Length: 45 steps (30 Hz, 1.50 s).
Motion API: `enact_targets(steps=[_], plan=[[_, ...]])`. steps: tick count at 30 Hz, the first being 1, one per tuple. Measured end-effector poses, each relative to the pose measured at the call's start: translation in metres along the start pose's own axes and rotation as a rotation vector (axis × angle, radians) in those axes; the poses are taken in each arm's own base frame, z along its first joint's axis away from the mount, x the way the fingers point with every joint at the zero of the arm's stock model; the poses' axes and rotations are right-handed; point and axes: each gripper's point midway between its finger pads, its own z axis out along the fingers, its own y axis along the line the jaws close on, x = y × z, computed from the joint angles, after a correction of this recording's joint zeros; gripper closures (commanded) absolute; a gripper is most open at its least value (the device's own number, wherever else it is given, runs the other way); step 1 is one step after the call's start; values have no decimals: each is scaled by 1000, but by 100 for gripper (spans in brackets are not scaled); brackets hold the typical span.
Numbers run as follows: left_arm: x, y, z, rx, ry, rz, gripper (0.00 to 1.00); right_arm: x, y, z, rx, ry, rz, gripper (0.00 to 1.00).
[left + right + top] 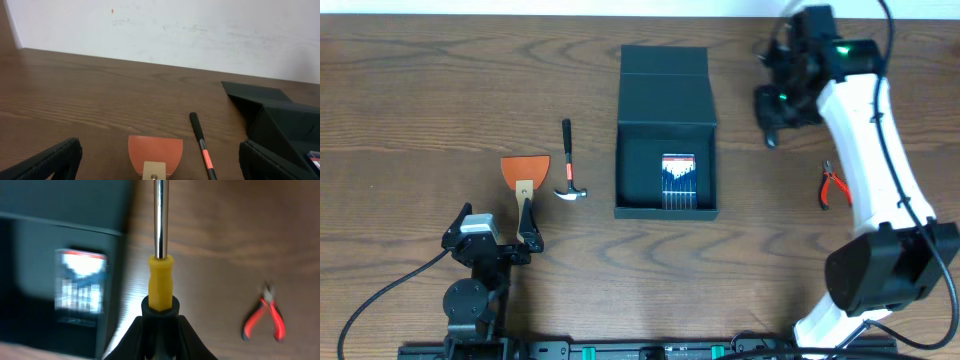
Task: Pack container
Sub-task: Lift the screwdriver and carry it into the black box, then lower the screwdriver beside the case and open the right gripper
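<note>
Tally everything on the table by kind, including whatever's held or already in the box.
Hammer: 1
Scraper: 1
Pliers: 1
Screwdriver: 1, held in the right gripper
Container: 1
Packet inside the container: 1
Total: 6

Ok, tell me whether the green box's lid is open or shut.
Open. The container has its lid folded back behind it, and the overhead view looks straight inside, where a small blue packet rests.
</note>
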Motion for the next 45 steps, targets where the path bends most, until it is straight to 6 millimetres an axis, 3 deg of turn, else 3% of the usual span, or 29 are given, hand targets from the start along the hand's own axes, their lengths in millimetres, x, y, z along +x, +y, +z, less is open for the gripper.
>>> enact_targets(steps=[5,9,13,16,25,38,45], plan=[[0,0,0,0,0,0,1,-14,73,-21,-65,-82,-118,99],[0,0,0,0,0,0,2,-8,129,-26,-116,-108,-187,99],[0,0,0,0,0,0,1,1,164,-29,-150,-114,-220,99],[0,0,0,0,0,0,1,8,180,-30,-155,-110,-218,99],[0,0,0,0,0,0,2,19,188,-18,-125,-87,-157,99],[0,0,0,0,0,0,1,67,170,69,-47,79,-50,99],[0,0,0,0,0,0,1,88,162,96,-23,118,-12,99]])
